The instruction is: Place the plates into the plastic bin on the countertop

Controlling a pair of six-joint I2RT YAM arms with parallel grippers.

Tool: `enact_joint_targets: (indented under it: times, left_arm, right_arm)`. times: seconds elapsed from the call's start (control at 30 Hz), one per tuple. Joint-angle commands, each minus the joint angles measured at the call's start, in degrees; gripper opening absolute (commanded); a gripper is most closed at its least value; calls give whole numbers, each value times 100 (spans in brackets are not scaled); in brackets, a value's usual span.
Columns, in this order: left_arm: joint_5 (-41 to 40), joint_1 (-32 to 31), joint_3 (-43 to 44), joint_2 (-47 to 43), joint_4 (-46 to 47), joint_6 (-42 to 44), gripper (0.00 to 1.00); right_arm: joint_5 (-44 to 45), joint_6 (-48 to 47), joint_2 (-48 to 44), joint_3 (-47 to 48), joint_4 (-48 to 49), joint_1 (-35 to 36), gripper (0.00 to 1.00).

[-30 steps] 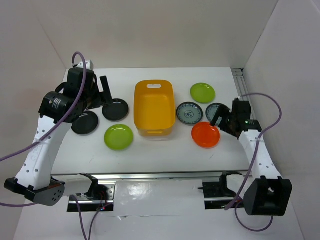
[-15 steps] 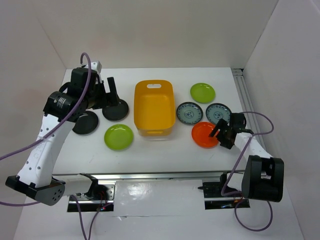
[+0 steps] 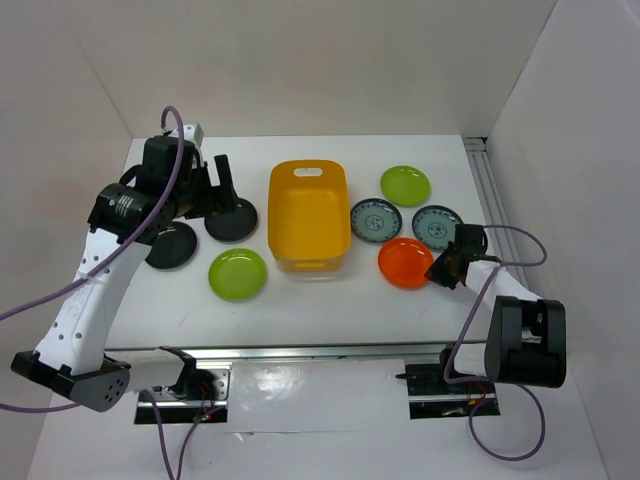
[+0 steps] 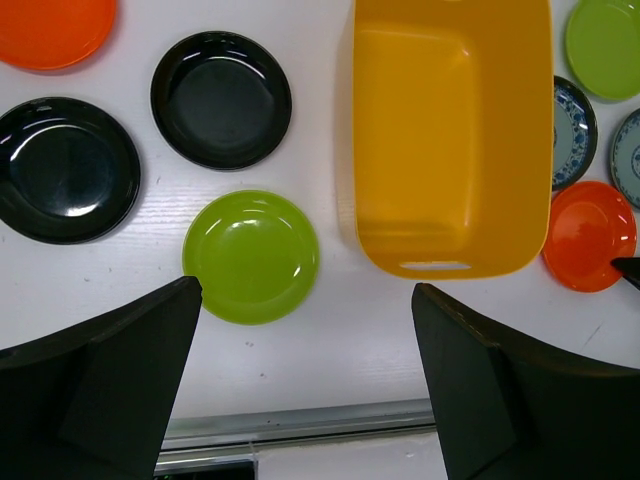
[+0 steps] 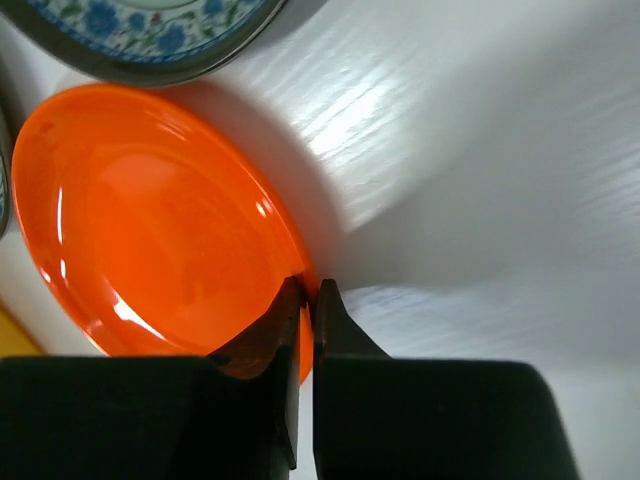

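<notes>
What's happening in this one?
The right end effector is shut on the rim of the orange-red plate, which lies on the countertop beside the blue-patterned plates. The left end effector hangs open above the black plates, holding nothing. The plastic bin has no plates in it yet.

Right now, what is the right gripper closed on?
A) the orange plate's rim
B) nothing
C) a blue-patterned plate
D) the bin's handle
A: in the right wrist view, the right gripper is pinched shut on the rim of the orange plate.
</notes>
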Motion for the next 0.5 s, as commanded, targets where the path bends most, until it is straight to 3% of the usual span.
enact_joint_targets:
  times: [0.0,0.2,0.33,0.47]
  left_arm:
    - [-150,-19,-23,-146,167,94,100]
    - [-448,-19,-23,-260,62,94,100]
    - [-747,-19,-23,-313,9,-38,100]
    - [-801,-19,-23,-173,-52,-152,100]
  right_arm:
    - [693,166,306,30,-424,249,0]
    - [921,385,-219,548,-1318,758,0]
    - [1641,641,-985,1871,-2189,1163,0]
    - [2160,641,-1057,3192,-2394,1506,0]
